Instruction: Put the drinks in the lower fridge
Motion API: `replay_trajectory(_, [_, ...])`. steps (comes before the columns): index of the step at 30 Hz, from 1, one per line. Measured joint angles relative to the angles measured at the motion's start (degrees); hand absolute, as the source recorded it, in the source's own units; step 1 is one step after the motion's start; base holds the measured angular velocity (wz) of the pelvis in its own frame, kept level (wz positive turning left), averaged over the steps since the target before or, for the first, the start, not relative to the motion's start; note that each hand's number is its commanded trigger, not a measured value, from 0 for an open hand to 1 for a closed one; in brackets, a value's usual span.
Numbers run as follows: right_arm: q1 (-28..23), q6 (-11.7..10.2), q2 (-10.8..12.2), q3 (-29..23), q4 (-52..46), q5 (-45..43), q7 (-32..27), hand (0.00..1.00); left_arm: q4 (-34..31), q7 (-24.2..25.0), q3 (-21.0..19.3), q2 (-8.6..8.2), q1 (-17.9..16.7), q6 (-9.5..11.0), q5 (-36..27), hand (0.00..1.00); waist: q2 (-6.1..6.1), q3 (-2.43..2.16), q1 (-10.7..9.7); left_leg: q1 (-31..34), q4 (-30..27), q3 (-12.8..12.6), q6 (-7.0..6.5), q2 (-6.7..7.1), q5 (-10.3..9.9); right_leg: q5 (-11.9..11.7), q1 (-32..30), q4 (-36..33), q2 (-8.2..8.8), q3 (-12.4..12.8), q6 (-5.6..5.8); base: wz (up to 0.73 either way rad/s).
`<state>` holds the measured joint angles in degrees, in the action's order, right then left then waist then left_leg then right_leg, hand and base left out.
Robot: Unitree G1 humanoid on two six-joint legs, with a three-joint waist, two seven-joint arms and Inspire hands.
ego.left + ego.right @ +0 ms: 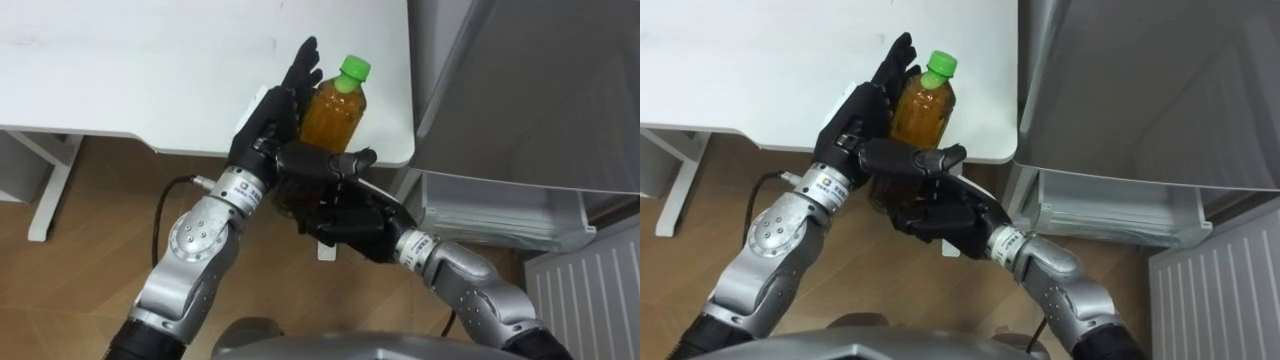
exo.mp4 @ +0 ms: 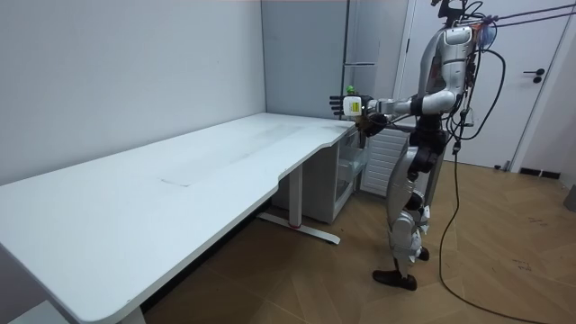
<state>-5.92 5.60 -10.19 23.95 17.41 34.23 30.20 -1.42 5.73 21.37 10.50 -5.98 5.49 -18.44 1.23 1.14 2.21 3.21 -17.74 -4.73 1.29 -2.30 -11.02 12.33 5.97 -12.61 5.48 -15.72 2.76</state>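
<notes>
Nearest the camera, the right hand (image 1: 340, 215) is curling round the lower part of the bottle (image 1: 335, 115), its fingers wrapping across the front. The left hand (image 1: 272, 118) is pressing flat against the bottle's left side, fingers straight. The amber, green-capped bottle is hanging cap up over the rounded corner of the white table (image 1: 150, 60). Just to the right, the fridge (image 1: 520, 80) is standing with its lower compartment (image 1: 500, 215) lying open. The room view is showing the robot standing at the table's far end, with a white door (image 2: 531, 81) behind it.
</notes>
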Motion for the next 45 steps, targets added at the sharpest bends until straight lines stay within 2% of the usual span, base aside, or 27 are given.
replay_trajectory(5, [0.30, -0.68, -0.06, 0.03, 0.00, 2.00, 0.00, 1.00, -0.10, -0.01, -0.05, 0.01, 1.39, 0.15, 0.08, 0.00, 0.00, 0.00, 0.19, -0.49, 0.00, 0.00, 0.00, 0.00, 0.01, 0.00, 0.24, -0.03, 0.01, 0.04, 0.00, 0.00])
replay_trajectory(15, [0.31, -1.79, -0.08, -0.16, -0.13, 3.58, 1.88, 1.00, -3.00, 1.33, -2.81, -0.49, 1.51, 0.67, 0.38, 0.00, 0.09, 0.02, 0.39, -0.75, -0.47, 0.00, 0.00, -0.01, 0.00, 0.00, 1.20, -0.01, 0.00, -0.05, 0.00, 0.00])
replay_trajectory(19, [0.32, -2.08, -0.40, -0.32, -0.68, 3.48, 2.83, 1.00, -4.38, 1.28, -4.65, -0.77, 1.78, 2.47, 0.43, 0.00, -0.06, 0.04, 1.17, -0.92, -0.57, 0.09, 0.00, -0.03, 0.00, 0.00, 1.40, 0.02, -0.04, -0.03, -0.01, 0.00])
replay_trajectory(21, [0.30, -2.44, -0.58, -0.33, -0.67, 3.46, 3.42, 1.00, -4.70, 1.21, -5.40, -0.79, 1.78, 2.69, 0.42, 0.00, -0.15, 0.07, 1.26, -0.92, -0.66, 0.17, 0.00, -0.04, 0.00, -0.01, 1.46, 0.04, -0.08, -0.04, -0.02, 0.00])
replay_trajectory(25, [0.30, -2.53, -0.92, -0.37, -0.68, 3.47, 4.72, 1.00, -5.13, 1.18, -5.63, -0.73, 1.77, 3.24, 0.42, 0.00, -0.82, 0.19, 1.49, -0.88, -0.67, 0.24, -0.01, -0.04, -0.01, -0.03, 1.30, 0.03, -0.10, -0.04, -0.03, 0.00])
replay_trajectory(32, [0.30, -2.56, -1.23, -0.58, -0.69, 3.46, 5.60, 1.00, -9.45, 1.17, -6.12, -0.87, 1.77, 3.79, 0.50, 0.00, -1.67, -0.02, 1.68, -1.00, -0.58, 0.24, 0.00, -0.05, 0.00, -0.03, 1.15, 0.10, -0.12, -0.04, -0.03, 0.00])
replay_trajectory(36, [0.29, -2.57, -1.22, -0.59, -0.69, 3.37, 5.64, 1.00, -10.10, 0.91, -7.00, -0.89, 1.74, 4.12, 0.64, 0.00, -1.64, -0.01, 1.76, -1.78, 0.15, 0.07, 0.09, -0.04, 0.06, -0.03, 1.49, 0.12, -0.10, 0.07, -0.03, -0.02])
replay_trajectory(41, [0.20, -2.57, -1.19, -1.17, -0.78, 3.38, 5.77, 1.00, -10.97, 0.54, -10.06, -0.82, 1.72, 4.55, 0.60, 0.00, -1.39, -0.03, 1.69, -2.65, 1.57, -0.05, 0.27, -0.01, 0.42, -0.02, 1.98, 0.21, -0.10, 0.15, -0.03, 0.00])
replay_trajectory(45, [0.03, -3.17, -1.21, -1.55, -0.77, 2.86, 5.77, 1.00, -11.48, -0.47, -11.54, -0.81, 1.70, 4.69, 0.69, 0.00, -0.98, -0.31, 2.26, -3.23, 2.00, -0.05, 0.40, -0.01, 0.65, -0.02, 2.44, 0.22, -0.10, 0.11, -0.03, 0.00])
